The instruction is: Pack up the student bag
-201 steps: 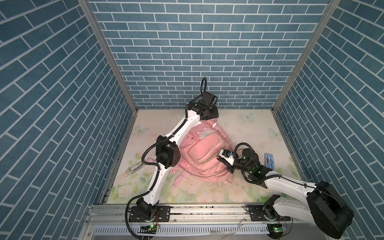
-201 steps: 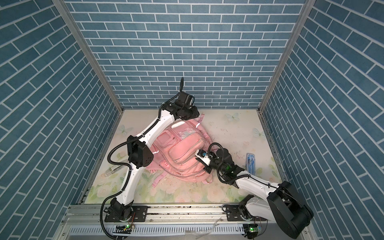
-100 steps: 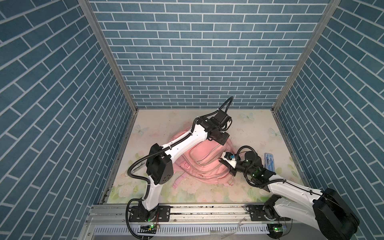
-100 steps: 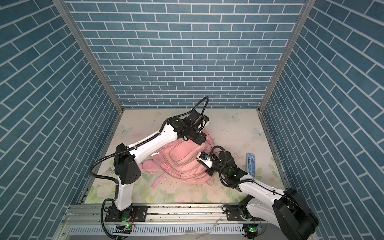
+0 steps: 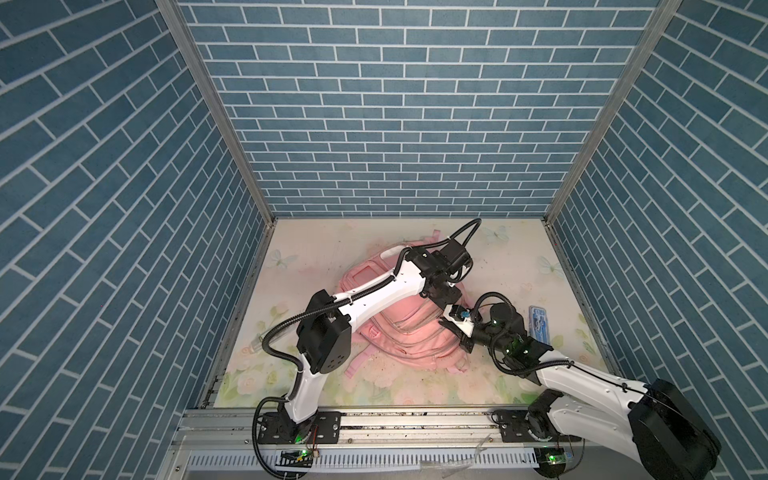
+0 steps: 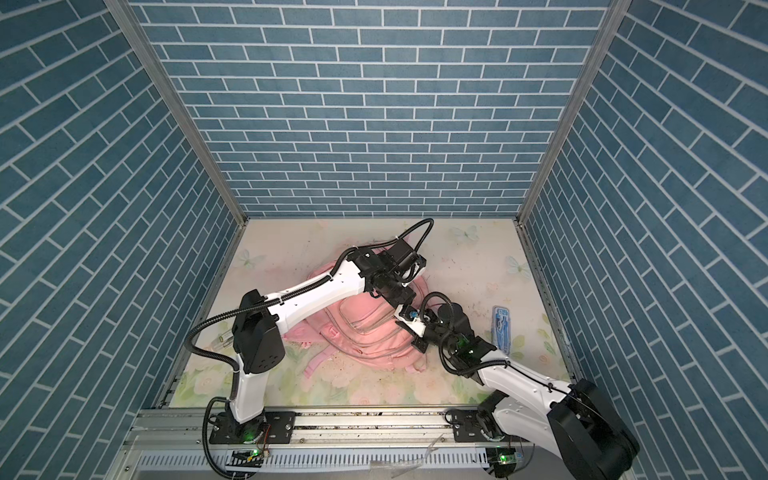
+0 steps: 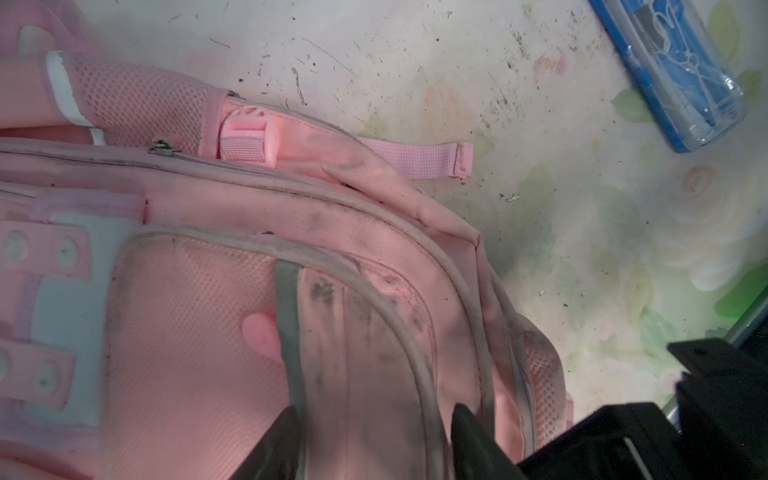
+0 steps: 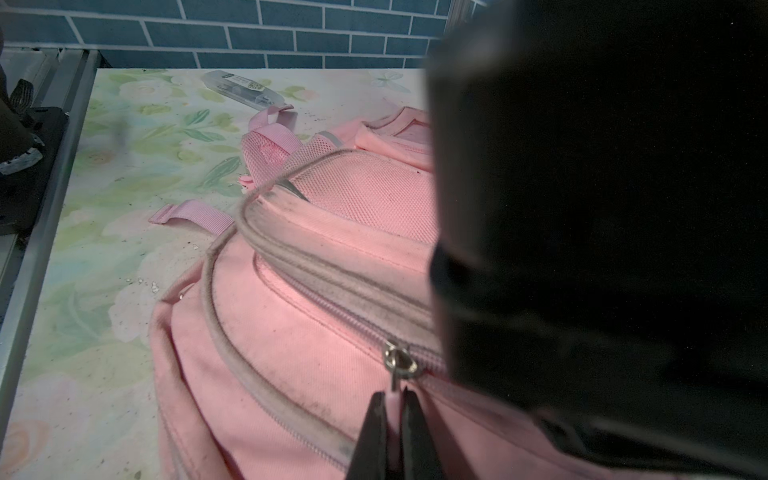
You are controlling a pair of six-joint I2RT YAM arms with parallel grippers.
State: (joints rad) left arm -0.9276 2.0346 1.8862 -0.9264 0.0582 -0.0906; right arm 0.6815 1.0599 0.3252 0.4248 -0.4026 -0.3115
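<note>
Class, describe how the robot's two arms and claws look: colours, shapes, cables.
The left arm and right arm have white shells, black joints and looping black ribbed cables. The left claw and right claw have slim, dark, tapered fingers. The right arm carries green lights.

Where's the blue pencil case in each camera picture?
A top view: blue pencil case on the mat, right of the backpack.
A top view: same spot.
Left wrist view: on the mat, apart from the backpack.
Right wrist view: not in it.
Shared landmark: the pink backpack.
</note>
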